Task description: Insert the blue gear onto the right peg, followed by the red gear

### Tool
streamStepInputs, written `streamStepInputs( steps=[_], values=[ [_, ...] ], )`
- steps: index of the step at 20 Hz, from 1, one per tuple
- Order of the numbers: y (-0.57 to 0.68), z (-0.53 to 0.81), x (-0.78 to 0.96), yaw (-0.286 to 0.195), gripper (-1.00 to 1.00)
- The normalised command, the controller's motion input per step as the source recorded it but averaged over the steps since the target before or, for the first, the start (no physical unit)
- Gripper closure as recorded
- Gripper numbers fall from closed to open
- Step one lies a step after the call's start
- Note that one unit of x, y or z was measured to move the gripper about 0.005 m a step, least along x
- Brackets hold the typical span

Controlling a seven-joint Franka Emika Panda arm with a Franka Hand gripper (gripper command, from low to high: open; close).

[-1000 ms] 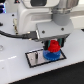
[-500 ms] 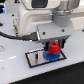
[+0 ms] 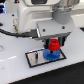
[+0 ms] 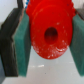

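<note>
My gripper (image 3: 54,46) is shut on the red gear (image 3: 54,44) and holds it just above the blue gear (image 3: 50,54). The blue gear lies flat on the right part of the grey plate (image 3: 34,60). The right peg's dark tip shows just below the red gear, at the blue gear's middle. A thin dark pin (image 3: 37,56) stands on the plate's left part. In the wrist view the red gear (image 4: 47,22) with its dark centre hole sits between the green pads (image 4: 22,45). I cannot tell whether the red gear touches the blue gear.
The plate lies on a white table (image 3: 15,72). The arm's white body (image 3: 45,12) and a black cable (image 3: 15,34) hang over the area behind the plate.
The gripper with the red gear has shifted a little toward the exterior view's right and up. The blue gear and plate have not moved.
</note>
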Motion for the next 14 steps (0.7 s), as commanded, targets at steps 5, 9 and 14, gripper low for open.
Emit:
streamStepInputs(
  steps=[5, 9, 14],
  values=[
    [-0.14, -0.24, 0.22, 0.0, 1.0],
    [-0.07, -0.26, 0.25, 0.0, 1.0],
    [0.06, 0.19, 0.09, 0.0, -1.0]
  ],
)
